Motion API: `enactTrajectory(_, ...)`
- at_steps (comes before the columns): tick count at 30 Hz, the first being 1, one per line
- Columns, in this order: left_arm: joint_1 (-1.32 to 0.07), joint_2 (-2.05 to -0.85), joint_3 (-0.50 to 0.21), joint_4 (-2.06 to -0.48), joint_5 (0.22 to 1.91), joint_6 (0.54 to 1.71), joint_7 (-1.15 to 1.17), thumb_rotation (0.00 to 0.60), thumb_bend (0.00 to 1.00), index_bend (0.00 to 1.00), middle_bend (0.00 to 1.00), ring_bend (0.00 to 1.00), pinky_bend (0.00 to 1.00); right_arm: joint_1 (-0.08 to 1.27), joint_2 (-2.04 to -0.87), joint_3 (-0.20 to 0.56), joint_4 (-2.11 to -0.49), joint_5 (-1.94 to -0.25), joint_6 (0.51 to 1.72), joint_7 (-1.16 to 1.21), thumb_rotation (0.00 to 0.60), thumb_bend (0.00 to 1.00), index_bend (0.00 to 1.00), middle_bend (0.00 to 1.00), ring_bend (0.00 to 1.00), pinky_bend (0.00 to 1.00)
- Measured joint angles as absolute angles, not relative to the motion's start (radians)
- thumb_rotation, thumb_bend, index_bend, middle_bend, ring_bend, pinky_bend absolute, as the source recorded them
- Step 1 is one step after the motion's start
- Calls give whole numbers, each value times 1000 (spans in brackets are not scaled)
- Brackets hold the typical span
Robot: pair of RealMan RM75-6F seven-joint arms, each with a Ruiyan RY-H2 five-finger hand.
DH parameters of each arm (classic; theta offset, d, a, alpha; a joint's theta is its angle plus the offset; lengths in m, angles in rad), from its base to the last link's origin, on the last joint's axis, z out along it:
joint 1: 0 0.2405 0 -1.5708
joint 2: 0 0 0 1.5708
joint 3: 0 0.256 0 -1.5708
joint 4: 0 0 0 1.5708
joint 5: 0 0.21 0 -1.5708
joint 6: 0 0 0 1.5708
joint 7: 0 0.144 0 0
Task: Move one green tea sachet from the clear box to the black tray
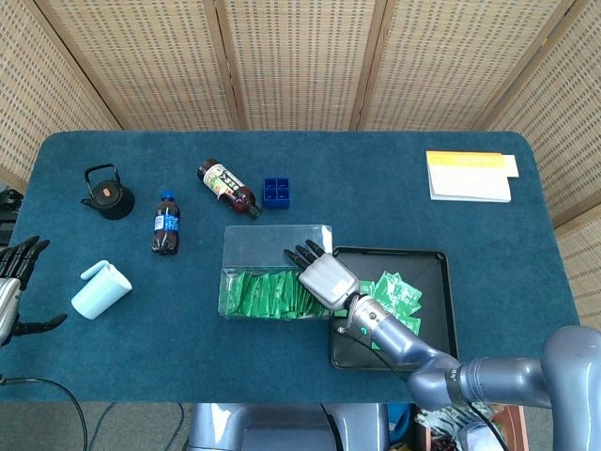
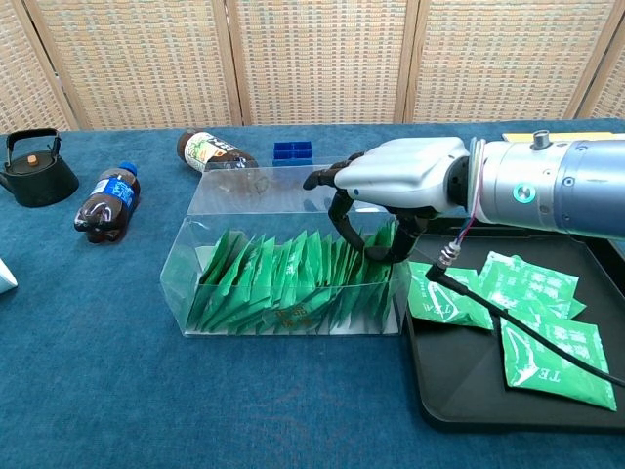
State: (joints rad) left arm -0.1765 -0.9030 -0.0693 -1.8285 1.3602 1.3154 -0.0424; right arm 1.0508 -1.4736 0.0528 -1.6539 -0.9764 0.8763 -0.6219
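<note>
The clear box (image 1: 272,246) (image 2: 244,205) holds a row of several green tea sachets (image 1: 263,293) (image 2: 273,278) standing on edge. My right hand (image 1: 324,275) (image 2: 400,176) hangs over the box's right end with its fingers curled down among them. Thumb and a finger pinch the top of the sachet (image 2: 377,237) at the right end of the row, which stands slightly higher than its neighbours. The black tray (image 1: 437,282) (image 2: 459,391) lies right beside the box with several sachets (image 1: 399,293) (image 2: 532,283) in it. My left hand (image 1: 14,282) is over the table's left edge, fingers apart and holding nothing.
A black kettle (image 1: 107,193), a cola bottle (image 1: 166,224), a lying tea bottle (image 1: 228,186) and a blue block (image 1: 276,192) are behind the box. A pale blue cup (image 1: 101,289) lies at the left, a yellow and white notebook (image 1: 468,176) at the far right.
</note>
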Motion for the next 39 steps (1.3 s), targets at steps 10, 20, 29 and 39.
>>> enactTrajectory(10, -176, -903, -69, -1830, 1360, 1316, -42, 600, 111, 0, 0, 0, 0, 1036, -1478, 59, -1650, -1014, 887, -607, 600, 640, 687, 77, 0, 137)
enactTrajectory(20, -176, -900, -68, -1831, 1362, 1315, -48, 600, 111, 0, 0, 0, 0, 1020, -1457, 73, -1686, -1061, 911, -595, 600, 641, 704, 90, 0, 146)
enactTrajectory(29, -176, -894, -67, -1828, 1370, 1314, -67, 600, 111, 0, 0, 0, 0, 1008, -1398, 95, -1776, -1083, 955, -619, 600, 641, 704, 92, 0, 146)
enactTrajectory(39, -176, -892, -62, -1827, 1384, 1315, -73, 600, 111, 0, 0, 0, 0, 973, -1245, 125, -1940, -1088, 1035, -672, 600, 641, 704, 93, 0, 146)
